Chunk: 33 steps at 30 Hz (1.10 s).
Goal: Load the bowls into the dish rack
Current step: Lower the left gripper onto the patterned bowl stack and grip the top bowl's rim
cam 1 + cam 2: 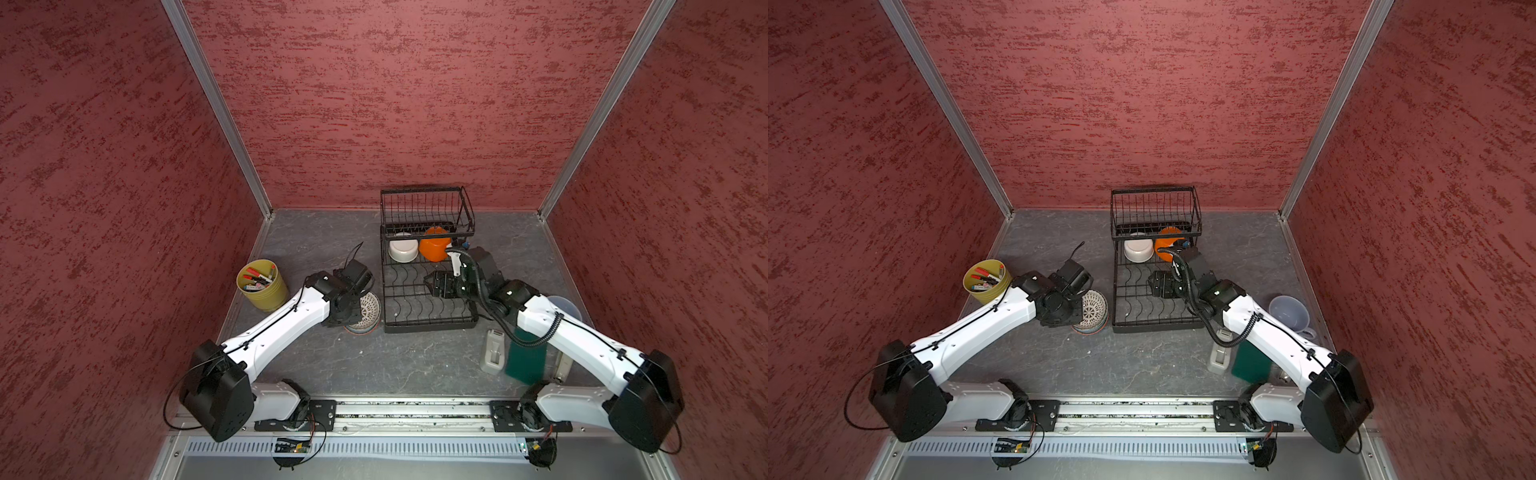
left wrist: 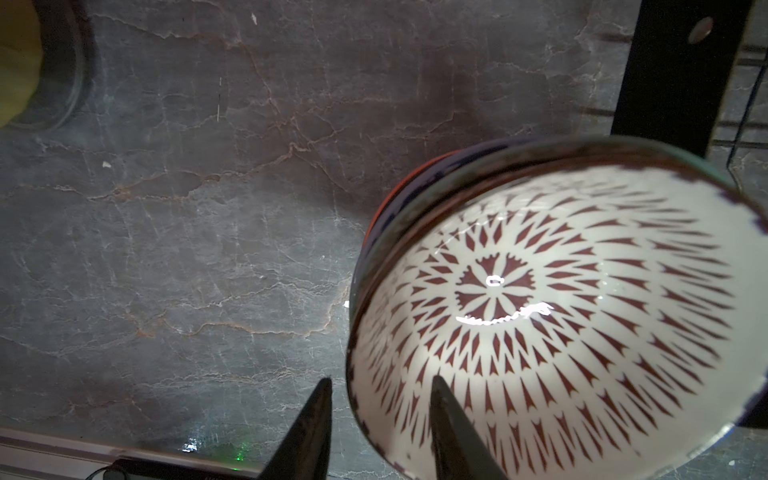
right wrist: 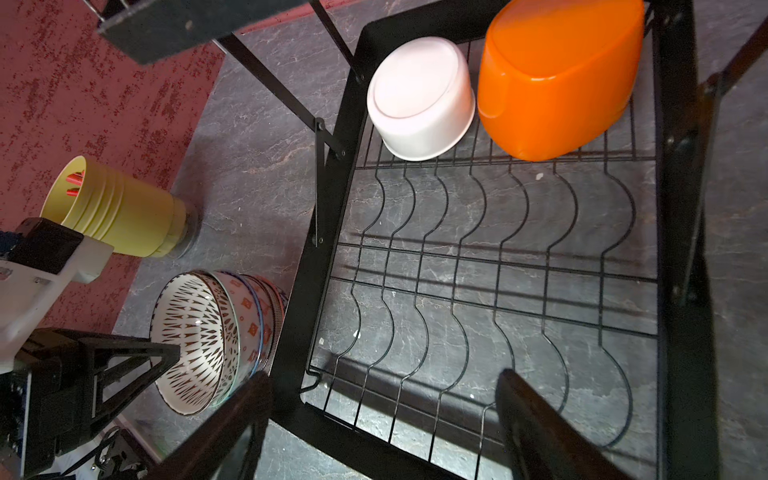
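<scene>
A stack of patterned bowls [image 1: 369,312] [image 1: 1094,309] stands on the table just left of the black wire dish rack [image 1: 430,328] [image 1: 1154,326]. The top bowl [image 2: 561,311] [image 3: 195,332] is white with dark red marks inside. My left gripper [image 2: 380,380] straddles its near rim, open, one finger inside and one outside with a gap to the rim. A white bowl [image 1: 402,249] [image 3: 419,99] and an orange bowl [image 1: 434,247] [image 3: 557,79] lie tipped at the back of the rack's base. My right gripper [image 3: 382,376] hangs open and empty over the base wires.
A yellow-green cup of markers [image 1: 262,284] [image 3: 116,208] stands left of the stack. The rack's raised basket [image 1: 426,208] overhangs the two racked bowls. A clear jug [image 1: 1289,313], a green sponge [image 1: 525,361] and a grey holder [image 1: 492,351] lie under the right arm. Red walls enclose three sides.
</scene>
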{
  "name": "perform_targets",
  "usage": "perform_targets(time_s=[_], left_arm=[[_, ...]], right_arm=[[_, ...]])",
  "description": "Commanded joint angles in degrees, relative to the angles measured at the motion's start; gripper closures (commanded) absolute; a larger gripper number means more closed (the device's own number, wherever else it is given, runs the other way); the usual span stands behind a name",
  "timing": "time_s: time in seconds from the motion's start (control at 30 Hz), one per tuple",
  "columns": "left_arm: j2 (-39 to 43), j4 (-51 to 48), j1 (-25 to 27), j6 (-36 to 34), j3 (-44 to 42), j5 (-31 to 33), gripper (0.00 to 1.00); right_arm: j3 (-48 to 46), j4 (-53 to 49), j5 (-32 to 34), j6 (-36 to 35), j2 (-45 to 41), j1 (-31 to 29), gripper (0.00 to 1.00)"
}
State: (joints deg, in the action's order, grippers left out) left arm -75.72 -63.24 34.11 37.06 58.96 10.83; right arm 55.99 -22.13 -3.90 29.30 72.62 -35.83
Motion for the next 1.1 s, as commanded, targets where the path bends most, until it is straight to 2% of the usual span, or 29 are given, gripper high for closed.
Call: perform_targets(time_s=[0.0, 0.53, 0.77, 1.07], left_arm=[[0.01, -0.56, 0.42, 0.92, 1.22, 1.09, 0.64], [0.97, 2.47, 0.84, 1.62, -0.73, 2.01, 0.74], [1.41, 3.13, 0.87, 1.79, -1.73, 2.01, 0.75], [2.76, 3.43, 0.87, 1.94, -2.11, 2.87, 0.84]], right_arm=[[-0.7, 1.73, -0.54, -0.48, 0.5, 0.33, 0.14], [-0.82, 1.78, -0.92, -0.65, 0.76, 0.36, 0.14], [-0.84, 1.83, -1.04, -0.56, 0.72, 0.33, 0.14], [-0.62, 1.91, -1.43, -0.48, 1.16, 0.33, 0.14]])
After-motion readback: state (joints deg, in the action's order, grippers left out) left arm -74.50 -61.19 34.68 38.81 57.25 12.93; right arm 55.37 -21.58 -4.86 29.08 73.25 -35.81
